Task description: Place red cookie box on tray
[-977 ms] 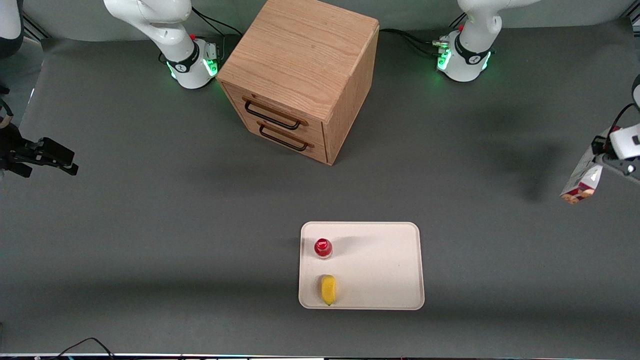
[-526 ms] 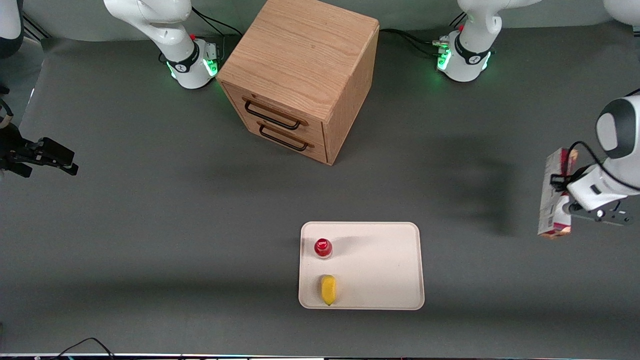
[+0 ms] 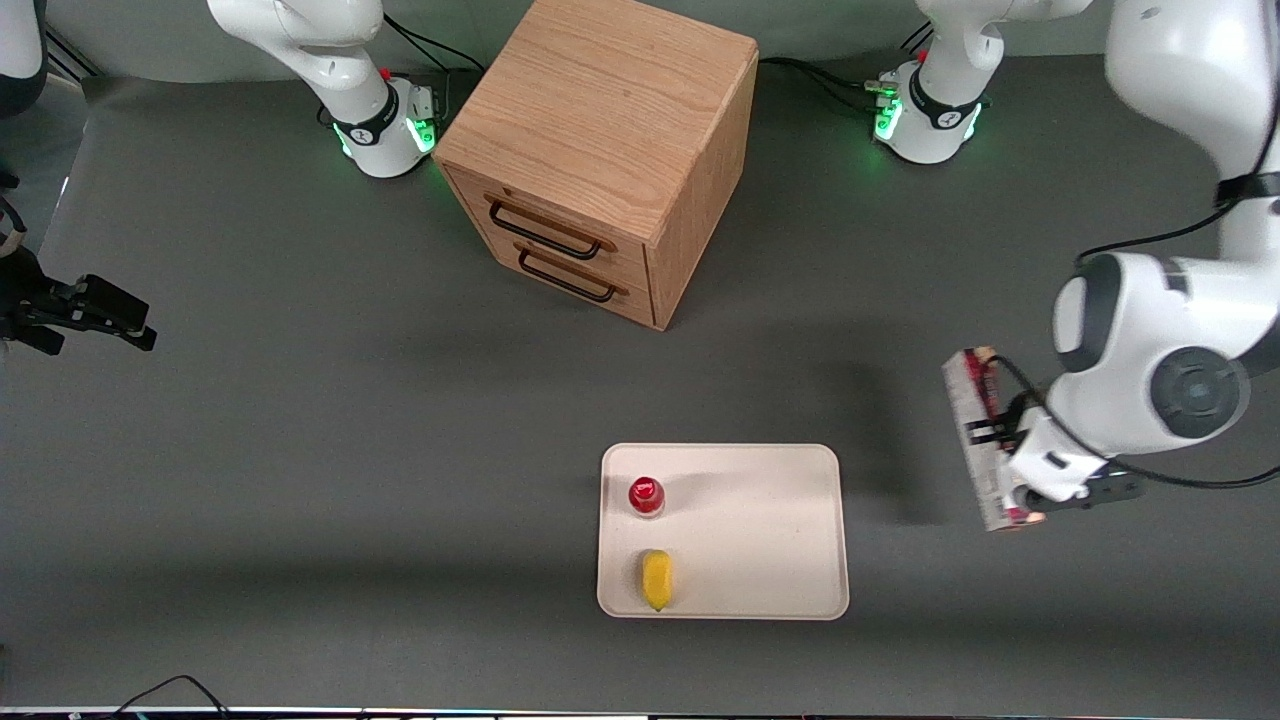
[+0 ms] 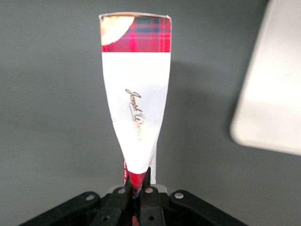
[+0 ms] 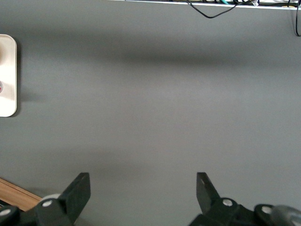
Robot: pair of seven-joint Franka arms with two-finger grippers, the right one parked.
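Red cookie box (image 3: pixel 985 440) hangs pinched in your left gripper (image 3: pixel 1003 440) above the table toward the working arm's end, not yet over the tray (image 3: pixel 760 530), so carrying across and setting down remain.

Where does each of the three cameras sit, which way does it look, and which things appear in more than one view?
Front view: high above the table, facing both arm bases; the left gripper holds the flat dark-red cookie box in the air beside the cream rectangular tray.
Left wrist view: on the working arm, looking down past its black fingers shut on the box.
Right wrist view: on the parked arm, looking down at the grey table.
Shared: the tray's edge shows in all three.
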